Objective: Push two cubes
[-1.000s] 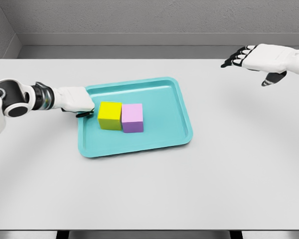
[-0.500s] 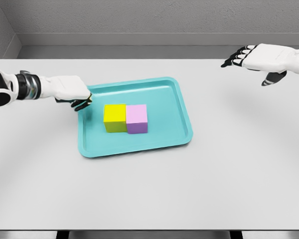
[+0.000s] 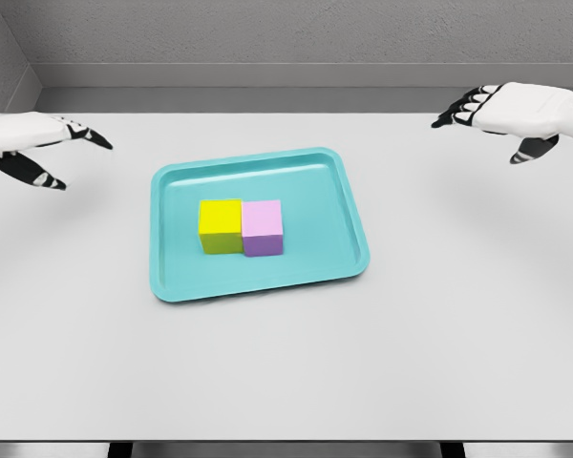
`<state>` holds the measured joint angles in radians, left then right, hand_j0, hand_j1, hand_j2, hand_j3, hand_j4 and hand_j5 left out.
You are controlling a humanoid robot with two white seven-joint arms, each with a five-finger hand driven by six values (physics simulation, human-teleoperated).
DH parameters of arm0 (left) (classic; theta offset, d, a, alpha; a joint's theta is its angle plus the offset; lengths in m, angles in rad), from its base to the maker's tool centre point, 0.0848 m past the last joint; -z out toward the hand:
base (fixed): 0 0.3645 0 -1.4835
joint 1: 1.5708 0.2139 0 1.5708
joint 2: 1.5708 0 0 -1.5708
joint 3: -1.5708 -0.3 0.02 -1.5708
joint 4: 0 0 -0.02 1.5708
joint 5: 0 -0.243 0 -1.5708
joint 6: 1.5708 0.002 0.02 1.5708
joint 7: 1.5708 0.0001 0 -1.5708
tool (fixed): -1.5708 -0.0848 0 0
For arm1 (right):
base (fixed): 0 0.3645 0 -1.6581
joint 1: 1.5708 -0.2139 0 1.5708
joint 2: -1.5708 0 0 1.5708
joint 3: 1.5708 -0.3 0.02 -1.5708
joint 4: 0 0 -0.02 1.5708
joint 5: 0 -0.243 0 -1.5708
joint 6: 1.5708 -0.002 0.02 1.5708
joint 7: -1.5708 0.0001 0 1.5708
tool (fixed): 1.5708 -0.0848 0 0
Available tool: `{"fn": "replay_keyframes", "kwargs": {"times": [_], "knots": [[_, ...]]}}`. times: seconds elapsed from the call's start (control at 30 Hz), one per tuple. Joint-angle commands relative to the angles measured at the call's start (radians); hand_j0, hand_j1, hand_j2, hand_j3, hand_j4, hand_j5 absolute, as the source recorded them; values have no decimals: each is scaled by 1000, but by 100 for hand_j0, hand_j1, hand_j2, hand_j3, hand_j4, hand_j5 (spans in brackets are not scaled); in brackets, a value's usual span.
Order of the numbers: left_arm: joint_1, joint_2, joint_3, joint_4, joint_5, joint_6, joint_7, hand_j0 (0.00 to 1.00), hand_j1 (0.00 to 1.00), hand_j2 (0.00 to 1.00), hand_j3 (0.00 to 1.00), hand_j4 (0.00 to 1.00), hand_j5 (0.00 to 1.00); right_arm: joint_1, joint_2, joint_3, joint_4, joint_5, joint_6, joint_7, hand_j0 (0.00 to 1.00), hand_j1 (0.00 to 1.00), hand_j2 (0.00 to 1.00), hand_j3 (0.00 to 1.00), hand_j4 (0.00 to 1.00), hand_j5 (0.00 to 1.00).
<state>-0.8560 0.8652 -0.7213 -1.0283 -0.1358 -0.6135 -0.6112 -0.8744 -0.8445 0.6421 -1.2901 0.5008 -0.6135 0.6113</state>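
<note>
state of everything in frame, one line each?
Yellow cube: upright in the tray, touching the pink cube.
Pink cube: upright in the tray, right of the yellow one.
Teal plastic tray: flat on the table.
Left hand: open, holds nothing.
Right hand: open, holds nothing.

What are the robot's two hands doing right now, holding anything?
Left hand: open, fingers spread, holding nothing.
Right hand: open, fingers spread, holding nothing.
</note>
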Motion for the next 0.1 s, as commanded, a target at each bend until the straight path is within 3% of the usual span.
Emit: {"fn": "replay_keyframes", "kwargs": {"times": [0.0, 0.07], "knots": [[0, -5, 2, 43, 39, 3, 0, 100, 100, 100, 100, 100, 100, 0, -2, -1, 0, -4, 3, 0, 100, 100, 100, 100, 100, 100], [0, -5, 2, 43, 44, 3, 0, 100, 100, 100, 100, 100, 100, 0, -7, -1, 0, -5, 3, 0, 100, 100, 100, 100, 100, 100]]}}
